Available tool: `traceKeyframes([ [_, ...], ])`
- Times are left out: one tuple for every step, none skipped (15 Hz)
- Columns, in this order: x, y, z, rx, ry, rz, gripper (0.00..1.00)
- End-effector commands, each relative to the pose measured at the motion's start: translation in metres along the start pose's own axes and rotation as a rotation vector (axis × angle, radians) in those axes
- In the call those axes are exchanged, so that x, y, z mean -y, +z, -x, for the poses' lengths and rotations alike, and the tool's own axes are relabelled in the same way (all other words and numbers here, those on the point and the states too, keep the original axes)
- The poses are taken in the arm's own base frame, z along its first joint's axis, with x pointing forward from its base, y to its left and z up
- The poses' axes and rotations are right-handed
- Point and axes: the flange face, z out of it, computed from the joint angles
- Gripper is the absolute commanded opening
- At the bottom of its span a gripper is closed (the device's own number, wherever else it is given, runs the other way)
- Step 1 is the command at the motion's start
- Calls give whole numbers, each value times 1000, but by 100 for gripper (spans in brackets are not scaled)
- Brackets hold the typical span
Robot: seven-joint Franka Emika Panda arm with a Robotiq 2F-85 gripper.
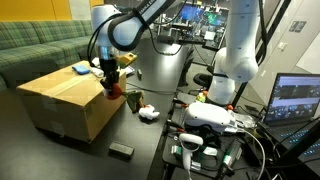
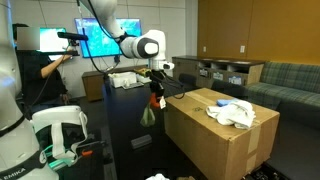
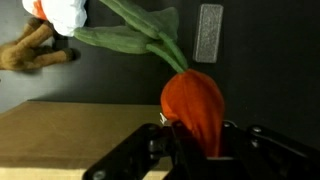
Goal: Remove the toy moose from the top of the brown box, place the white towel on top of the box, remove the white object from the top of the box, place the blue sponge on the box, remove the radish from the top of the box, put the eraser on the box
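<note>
Claw: We see the black two-finger gripper (image 2: 156,88) clenched on the red round toy radish with long green leaves (image 3: 193,98). In the wrist view the red ball sits between the fingers.
Radish position: It hangs in the air just beside the edge of the large tan cardboard box (image 2: 215,140), off the top, with its leaves drooping.
On the box: The crumpled white towel (image 2: 238,115) and the small flat blue sponge (image 1: 80,68) lie on the flat top.
On the table: The small brown plush toy moose (image 3: 30,52), the lumpy white object (image 3: 66,12) and the flat dark grey rectangular eraser (image 3: 210,32) lie on the dark tabletop below.
Risk, slip: We judge the ball smooth and round, so a pinch off its middle could let it slide out, drop and roll away.
Risk, landing: The leaves reach toward the moose and the white object, with the eraser near. A careless release could land the radish on the eraser, or drape leaves across it, and we need that eraser clear to pick up.
Risk, box edge: Lowering this close to the carton wall could bump the claw or snag the leaves.
Writing: We can read EMIKA on the robot arm in the second exterior view. The eraser face shows only texture, and the screens in both exterior views are too small to read.
</note>
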Motion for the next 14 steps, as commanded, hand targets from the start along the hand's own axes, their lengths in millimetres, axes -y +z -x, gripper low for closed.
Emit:
traceKeyframes([
  [-6, 31, 43, -20, 52, 10, 12],
  [-7, 44, 51, -22, 73, 10, 12],
  [-8, 60, 58, -26, 102, 9, 12],
  [-9, 76, 64, -29, 131, 3, 12],
  [-9, 90, 69, -26, 159, 0, 12],
  [-9, 105, 75, -25, 183, -2, 12],
  [-10, 116, 79, -29, 212, -3, 12],
  [-9, 131, 81, -30, 239, -5, 12],
  [-9, 142, 83, -33, 268, -6, 12],
  [-9, 151, 83, -44, 301, -6, 12],
  [-10, 162, 83, -53, 327, -1, 12],
  [-11, 169, 81, -57, 352, 5, 12],
  [-12, 179, 81, -62, 372, 12, 12],
  [-13, 186, 80, -61, 391, 20, 13],
])
